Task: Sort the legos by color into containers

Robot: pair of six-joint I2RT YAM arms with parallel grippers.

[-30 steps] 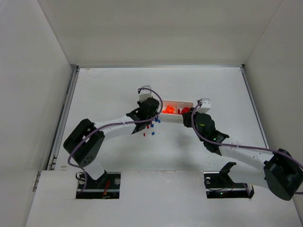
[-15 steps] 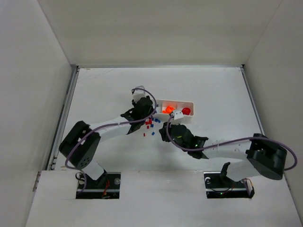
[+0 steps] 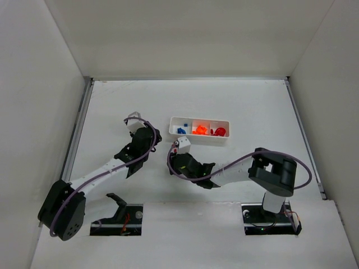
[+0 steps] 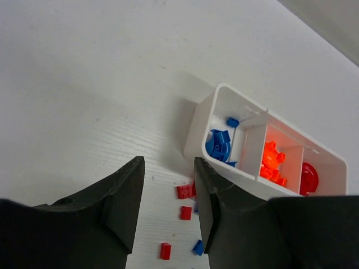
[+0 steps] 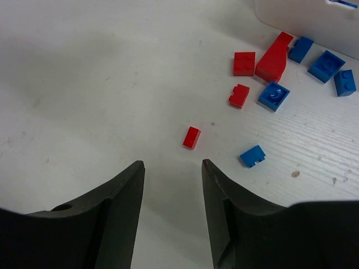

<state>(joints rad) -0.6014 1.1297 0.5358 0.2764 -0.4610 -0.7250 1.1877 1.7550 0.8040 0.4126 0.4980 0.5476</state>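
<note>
The containers are three compartments of one white tray (image 3: pixel 199 119) (image 4: pixel 199 120): blue legos (image 4: pixel 219 144) lie in the left one, orange legos (image 4: pixel 272 162) in the middle, a red piece (image 4: pixel 308 178) in the right. Loose red and blue legos lie on the table in front of the tray, among them a small red brick (image 5: pixel 191 137), a blue brick (image 5: pixel 252 156) and a round-studded blue one (image 5: pixel 274 96). My left gripper (image 3: pixel 152 136) (image 4: pixel 168 168) is open and empty, left of the tray. My right gripper (image 3: pixel 175 157) (image 5: pixel 171 168) hangs open and empty just short of the small red brick.
More red bricks (image 4: pixel 185 191) lie near the tray's front left corner (image 5: pixel 314 19). White walls (image 3: pixel 61 50) enclose the table on three sides. The right arm (image 3: pixel 235 171) stretches low across the near middle of the table.
Both grippers have left the tray and opened. The left one drew back to the left; the right arm swung left and down to the loose legos.
</note>
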